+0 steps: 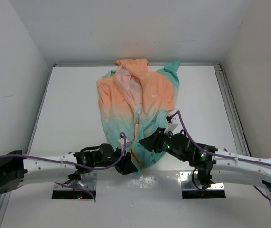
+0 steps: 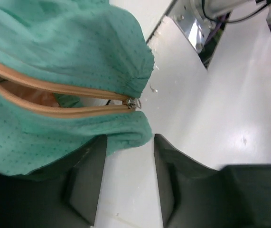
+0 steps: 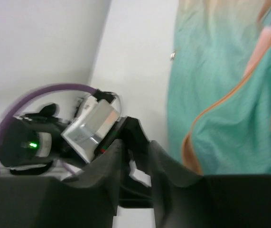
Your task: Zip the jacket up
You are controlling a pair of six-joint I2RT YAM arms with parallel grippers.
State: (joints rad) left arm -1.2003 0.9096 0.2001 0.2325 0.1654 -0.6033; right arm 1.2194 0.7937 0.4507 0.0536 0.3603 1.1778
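Note:
The jacket (image 1: 147,97) lies spread on the white table, peach at the top and teal at the near hem, its front open with pale lining showing. In the left wrist view the orange zipper's two tapes meet at the metal slider (image 2: 132,103) at the hem. My left gripper (image 2: 129,147) is open just short of that hem, with bare table between its fingers (image 2: 93,166). It sits at the hem's near edge (image 1: 129,167). My right gripper (image 1: 144,142) is at the hem beside it, nearly shut (image 3: 136,145) and holding nothing. The jacket (image 3: 220,95) lies mostly beyond it.
White walls close in the table on three sides. A metal rail (image 1: 230,109) runs along the right edge. Base plates (image 1: 76,190) (image 1: 202,183) sit at the near edge. The left arm's wrist camera (image 3: 90,126) and purple cable (image 3: 54,90) are close ahead of my right fingers.

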